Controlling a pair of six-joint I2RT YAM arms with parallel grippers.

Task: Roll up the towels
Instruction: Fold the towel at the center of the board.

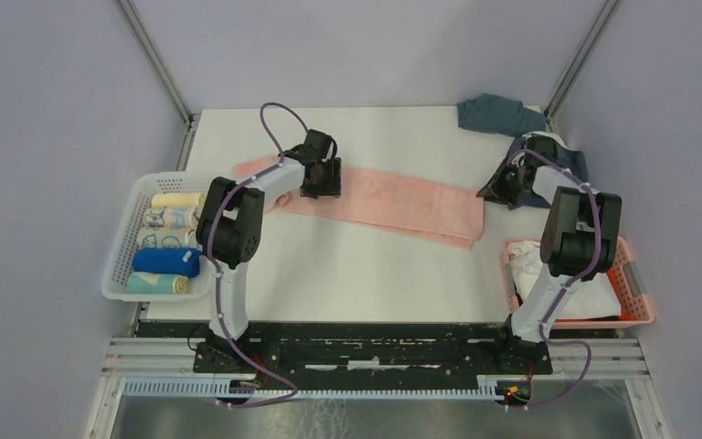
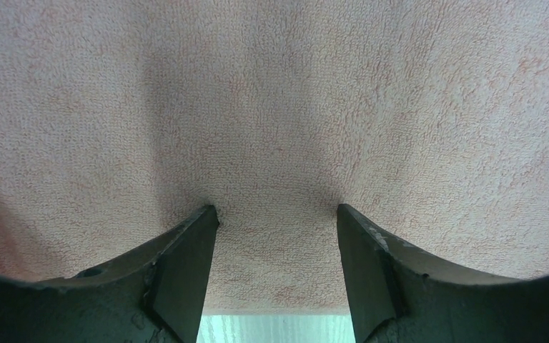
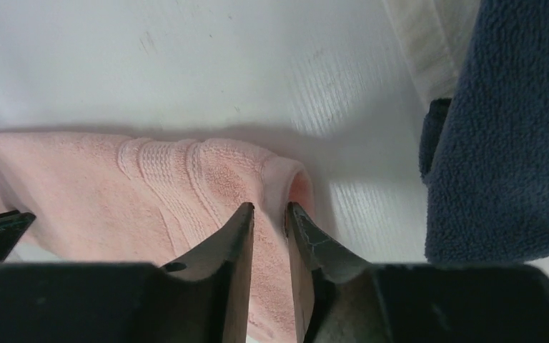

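Pink towel lies flat and unrolled across mid-frame in the top view. We count five rolled towels in the white basket at left. A navy towel upper right and cloth in the pink basket are left to do. Left gripper is spread, tips on the cloth. Right gripper is nearly together at the towel's end. Only its wrist view shows that, and we can't tell if it pinches.

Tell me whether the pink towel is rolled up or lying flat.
Lying flat: the pink towel stretches as one long strip across the table, not rolled.
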